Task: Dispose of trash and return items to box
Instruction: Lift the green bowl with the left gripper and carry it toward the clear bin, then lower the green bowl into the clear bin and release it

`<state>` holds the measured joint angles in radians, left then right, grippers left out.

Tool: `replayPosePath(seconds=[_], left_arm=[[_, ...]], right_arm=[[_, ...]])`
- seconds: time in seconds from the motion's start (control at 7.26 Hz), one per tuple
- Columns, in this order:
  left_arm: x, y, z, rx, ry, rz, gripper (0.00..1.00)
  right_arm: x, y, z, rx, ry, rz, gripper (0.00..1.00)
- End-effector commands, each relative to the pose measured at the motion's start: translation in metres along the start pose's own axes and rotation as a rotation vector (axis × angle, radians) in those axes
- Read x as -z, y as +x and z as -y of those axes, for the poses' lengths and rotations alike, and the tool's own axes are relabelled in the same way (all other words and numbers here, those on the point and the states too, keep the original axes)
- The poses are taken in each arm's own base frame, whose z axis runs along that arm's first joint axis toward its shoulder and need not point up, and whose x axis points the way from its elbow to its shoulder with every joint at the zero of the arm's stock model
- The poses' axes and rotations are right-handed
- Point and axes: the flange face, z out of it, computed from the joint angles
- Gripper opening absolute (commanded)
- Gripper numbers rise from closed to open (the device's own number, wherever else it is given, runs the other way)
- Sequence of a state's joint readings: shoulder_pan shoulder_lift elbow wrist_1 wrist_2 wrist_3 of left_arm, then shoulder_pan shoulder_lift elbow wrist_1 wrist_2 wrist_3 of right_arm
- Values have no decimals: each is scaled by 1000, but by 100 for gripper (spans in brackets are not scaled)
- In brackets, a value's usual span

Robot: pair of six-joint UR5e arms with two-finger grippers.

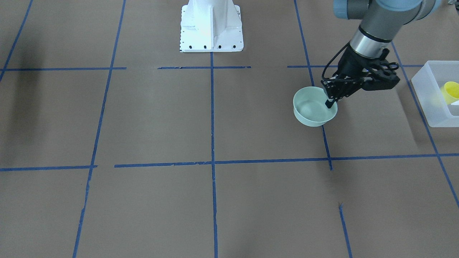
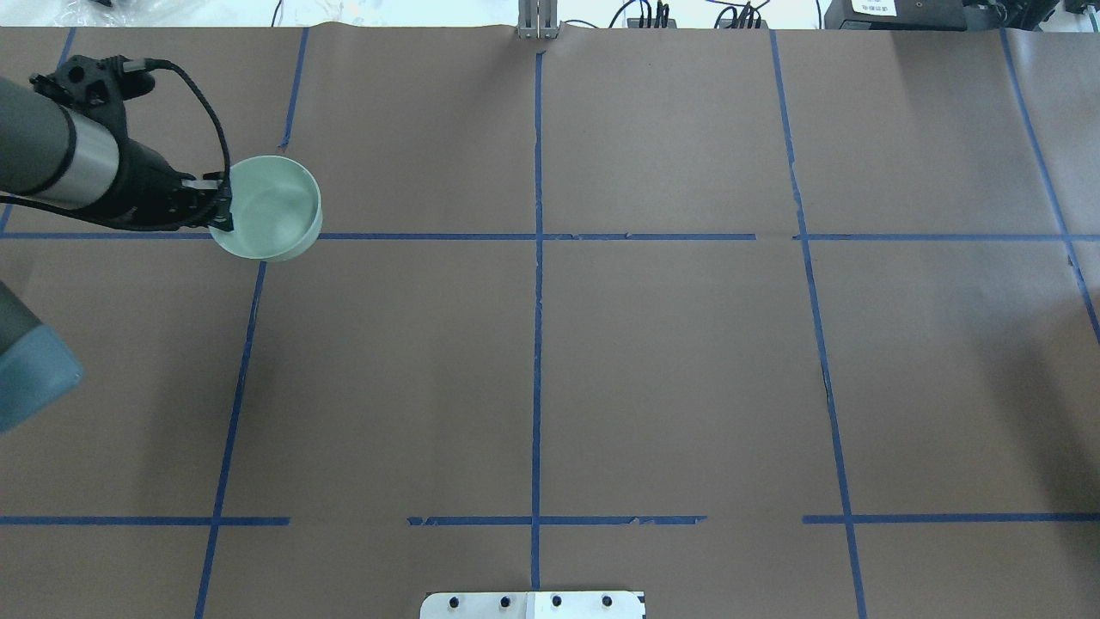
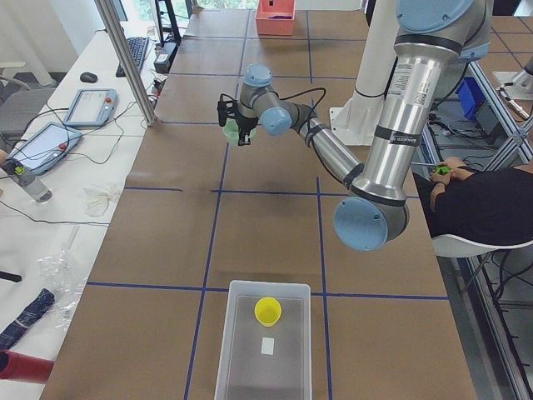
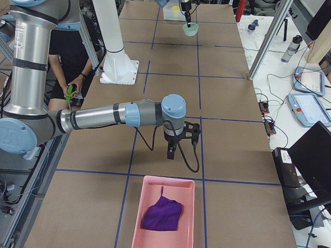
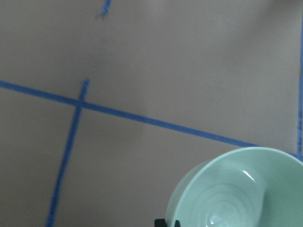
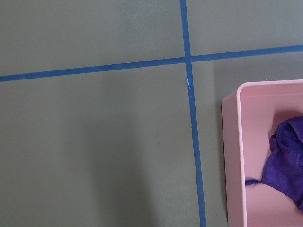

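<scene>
Overhead exterior, upper left: the bowl (image 2: 271,206) is pinched by its rim in the left hand (image 2: 223,207), likely for carrying to the box (image 1: 425,102) holding the cup (image 1: 451,90); whether the right hand (image 4: 172,151) is open cannot be told.

No legible text, brand, number or sign in any view.
- White label (image 2: 872,7) on black case (image 2: 911,14), far edge of surface (image 2: 670,378): print too small to read.
- White tag (image 3: 267,345) inside translucent bin (image 3: 237,367): no marks made out.
- Tablet screens (image 3: 90,105): unreadable.
</scene>
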<state>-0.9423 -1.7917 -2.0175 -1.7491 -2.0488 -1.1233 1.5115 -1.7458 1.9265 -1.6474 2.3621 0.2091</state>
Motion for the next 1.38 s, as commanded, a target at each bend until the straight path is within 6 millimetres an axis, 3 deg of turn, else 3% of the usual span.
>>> replayPosePath(seconds=[0.0,0.14,0.28,0.55,0.69,0.83,0.96,1.24], left_arm=[[38,-102,42,-139,7,48,0],[35,-149,54,-196,-26,76,0],[40,-219,85,-211,-58,89,0],[40,-338,108,-243,-115,155,0],[43,-419,116,-213,-136,186,0],[47,-483,113,-196,-157,200,0],[51,-520,108,-185,-167,208,0],[33,-570,64,-113,-227,217,0]], right_arm=[[-16,17,4,106,-31,-4,100],[-19,25,4,103,-37,-5,100],[-18,34,4,82,-34,-3,100],[-5,57,1,21,-3,25,100],[-2,57,1,14,2,43,100],[-1,56,2,11,4,44,100],[0,55,2,13,6,48,100],[4,50,4,23,16,48,100]])
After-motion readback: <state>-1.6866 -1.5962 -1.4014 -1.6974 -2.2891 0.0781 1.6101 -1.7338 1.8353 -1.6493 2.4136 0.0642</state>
